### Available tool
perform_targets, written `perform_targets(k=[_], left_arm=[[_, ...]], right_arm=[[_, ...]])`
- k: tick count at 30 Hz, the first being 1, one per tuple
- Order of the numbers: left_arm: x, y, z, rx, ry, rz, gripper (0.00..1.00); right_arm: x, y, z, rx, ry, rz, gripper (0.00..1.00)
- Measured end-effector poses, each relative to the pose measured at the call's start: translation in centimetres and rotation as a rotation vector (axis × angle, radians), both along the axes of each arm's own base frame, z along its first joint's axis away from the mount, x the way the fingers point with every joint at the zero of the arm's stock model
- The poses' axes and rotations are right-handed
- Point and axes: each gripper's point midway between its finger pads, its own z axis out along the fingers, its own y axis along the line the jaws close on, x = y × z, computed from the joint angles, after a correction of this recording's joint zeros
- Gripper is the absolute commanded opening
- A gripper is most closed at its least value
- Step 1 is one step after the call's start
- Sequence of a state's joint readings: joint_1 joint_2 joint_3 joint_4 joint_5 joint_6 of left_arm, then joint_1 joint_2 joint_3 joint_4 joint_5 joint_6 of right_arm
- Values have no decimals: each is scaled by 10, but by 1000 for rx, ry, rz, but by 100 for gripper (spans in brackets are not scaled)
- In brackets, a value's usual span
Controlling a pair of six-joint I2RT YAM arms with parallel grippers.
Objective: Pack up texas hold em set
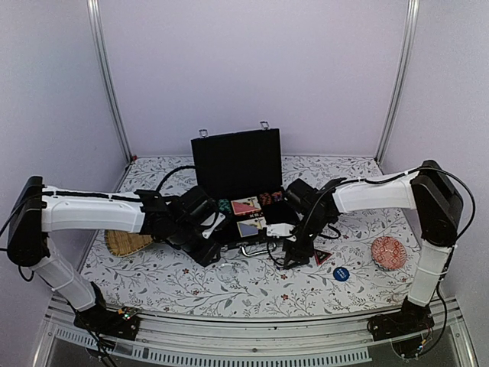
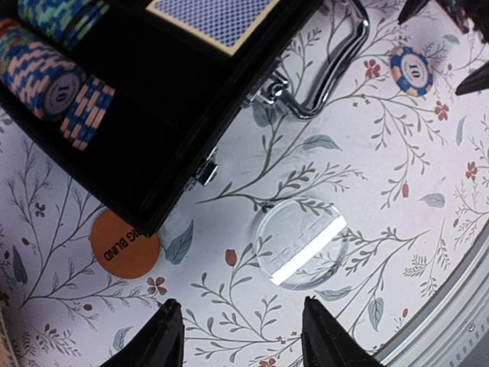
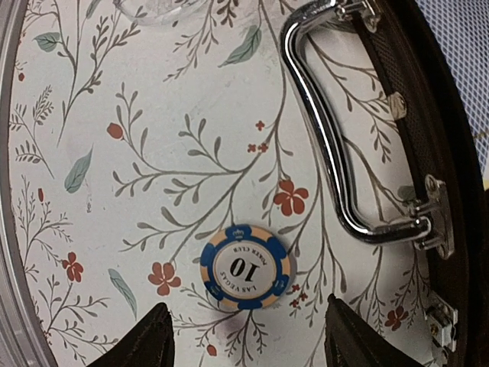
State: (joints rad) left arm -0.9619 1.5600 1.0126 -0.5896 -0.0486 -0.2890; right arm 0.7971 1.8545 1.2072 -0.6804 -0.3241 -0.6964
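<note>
The left jaws stand spread and empty, their dark fingertips (image 2: 164, 340) low over the counter (image 2: 382, 199), with a clear round disc (image 2: 300, 245) lying flat just ahead of them. The right jaws are spread too, pinching nothing. A blue-and-cream poker chip marked 10 (image 3: 245, 267) lies on the counter just beyond their tips.

The black case (image 1: 237, 157) sits open mid-counter with its lid upright. Its silver handle (image 3: 328, 145) faces the arms and stands close beside that chip. Inside, multicoloured chips (image 2: 53, 69) lie in rows on edge next to a blue-backed card deck (image 2: 218, 19). An orange disc (image 2: 124, 245) printed BIG BLIND meets the case's front corner, near a latch (image 2: 208, 172).

Off to the right lie a blue disc (image 1: 341, 273) and a red patterned bowl (image 1: 388, 252). A woven straw tray (image 1: 126, 243) shows partly beneath the left arm (image 1: 92, 210). The counter wears a white cloth printed with leafy sprigs and small red flowers. Pale lilac walls (image 1: 252, 61) and metal frame posts (image 1: 107, 76) close it in.
</note>
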Motion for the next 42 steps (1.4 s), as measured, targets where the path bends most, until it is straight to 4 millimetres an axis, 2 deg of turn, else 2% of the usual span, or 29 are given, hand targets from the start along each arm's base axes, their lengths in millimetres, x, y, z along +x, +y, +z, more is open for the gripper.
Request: perform_targets(k=[5, 9, 28, 31, 38, 42], left_arm=[[3, 14, -3, -3, 15, 62, 55], [4, 16, -2, -7, 15, 75, 54], [13, 25, -1, 0, 0, 107, 54], [14, 26, -1, 2, -2, 110, 54], [17, 28, -1, -4, 2, 124, 54], [21, 28, 2, -24, 5, 139, 54]], right_arm=[[-1, 12, -11, -17, -1, 26, 69], [1, 17, -17, -29, -4, 33, 69], [-2, 15, -23, -138, -100, 74, 57], [-4, 16, -24, -146, -112, 81, 54], [-8, 19, -25, -155, -124, 85, 38], [-7, 18, -24, -154, -130, 79, 35]])
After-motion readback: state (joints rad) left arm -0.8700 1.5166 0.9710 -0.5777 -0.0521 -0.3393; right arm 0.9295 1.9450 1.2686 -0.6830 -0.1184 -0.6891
